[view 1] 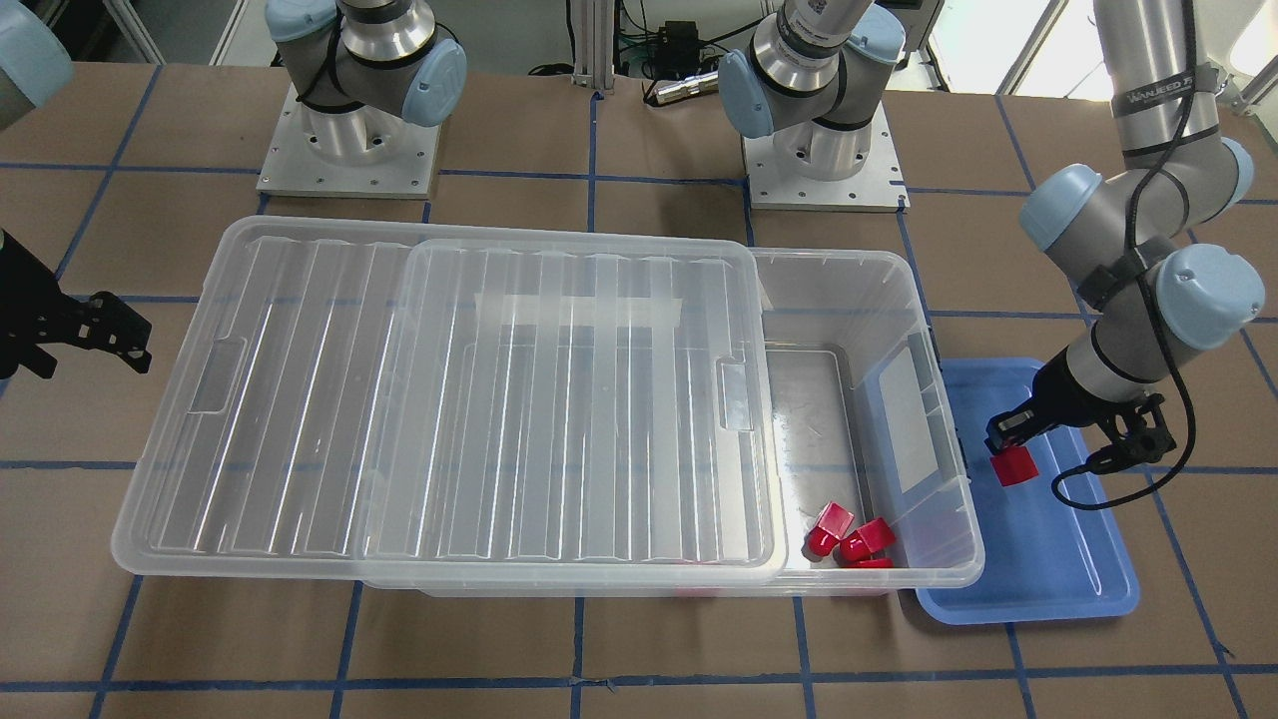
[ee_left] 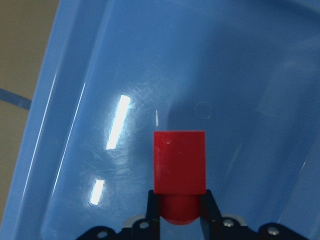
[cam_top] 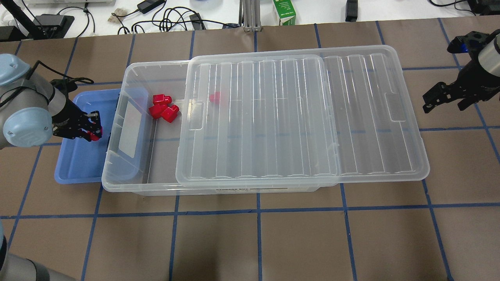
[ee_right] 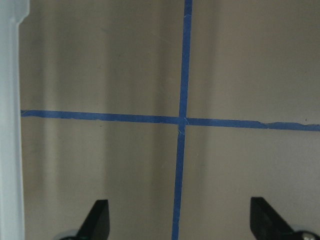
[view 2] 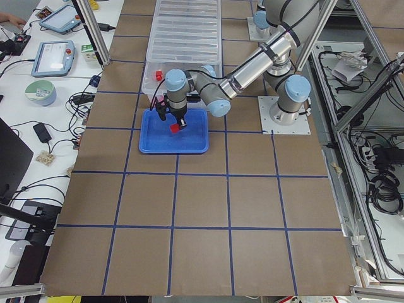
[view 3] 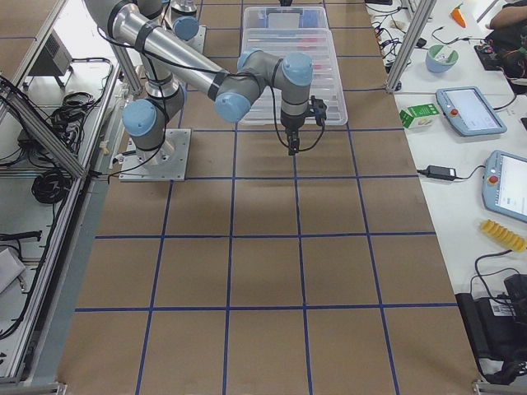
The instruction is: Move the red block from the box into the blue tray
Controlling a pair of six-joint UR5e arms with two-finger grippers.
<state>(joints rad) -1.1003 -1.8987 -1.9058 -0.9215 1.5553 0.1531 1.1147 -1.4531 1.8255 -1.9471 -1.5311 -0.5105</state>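
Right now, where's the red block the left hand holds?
Front-facing view, right side: the red block is in the left hand over the blue tray, just outside the box.

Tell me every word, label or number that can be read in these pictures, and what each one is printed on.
"WANJEED T", cut off after that: on the grey band wrapped round the robot's left arm.
Dark strip label on the front wall of the clear plastic storage box: too blurred to read.
Print on the green carton beyond the table: too small to read.
Nothing else is legible.
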